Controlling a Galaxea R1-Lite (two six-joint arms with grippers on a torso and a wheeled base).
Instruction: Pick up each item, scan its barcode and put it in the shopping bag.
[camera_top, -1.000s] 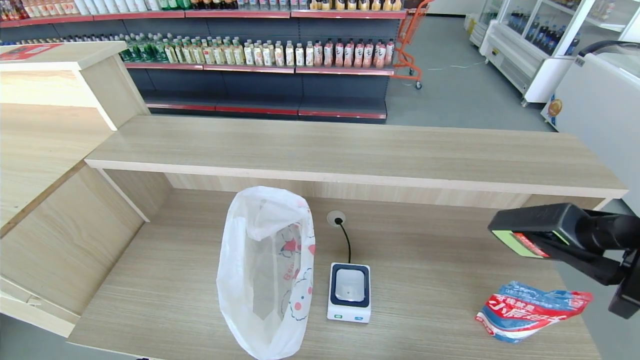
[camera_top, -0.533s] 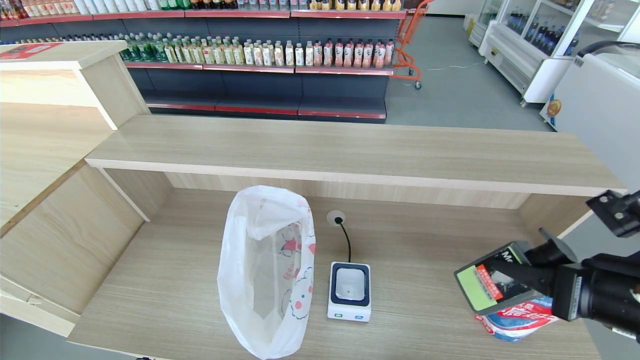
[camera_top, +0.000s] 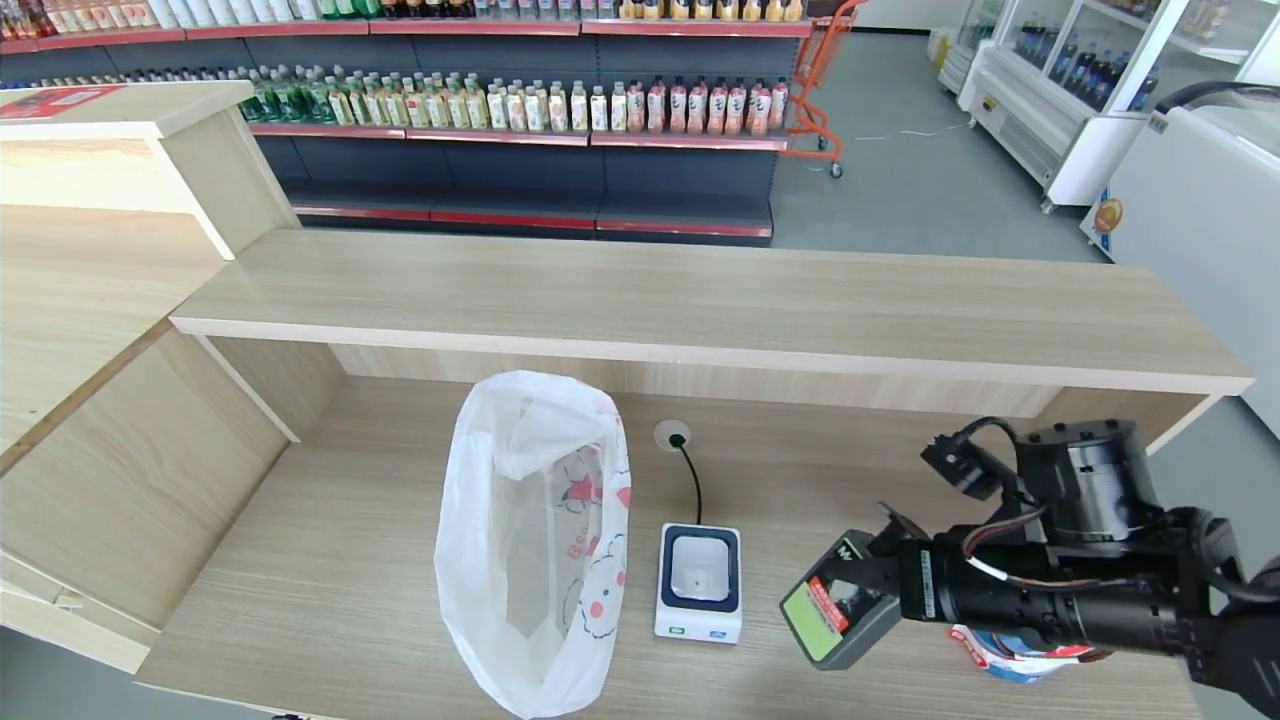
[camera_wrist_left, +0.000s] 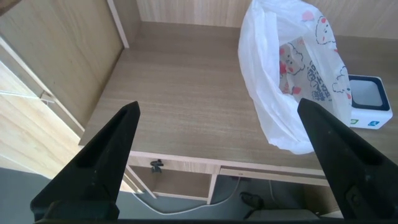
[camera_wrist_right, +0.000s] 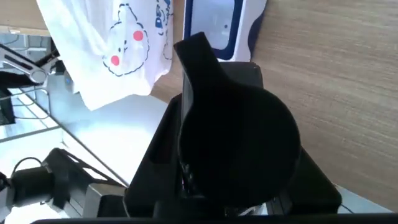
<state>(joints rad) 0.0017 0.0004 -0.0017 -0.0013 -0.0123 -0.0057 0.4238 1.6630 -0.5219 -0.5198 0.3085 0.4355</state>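
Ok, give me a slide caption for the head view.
Right pincer holds a dark box near the scanner; bag lies open alongside.

**Posture of the two arms and their grippers.**
The right arm (camera_top: 1050, 600) comes in from the right edge of the head view and runs leftward, low and nearly level, with a cylindrical joint (camera_top: 1090, 480) standing upright above the forearm. The right gripper (camera_top: 870, 588) points left, its fingers closed on a dark box (camera_top: 835, 620) whose green-labelled face is turned toward the head camera. In the left wrist view, the left gripper (camera_wrist_left: 217, 104) is held high and looks downward, its two dark fingers (camera_wrist_left: 106, 162) spread wide apart.
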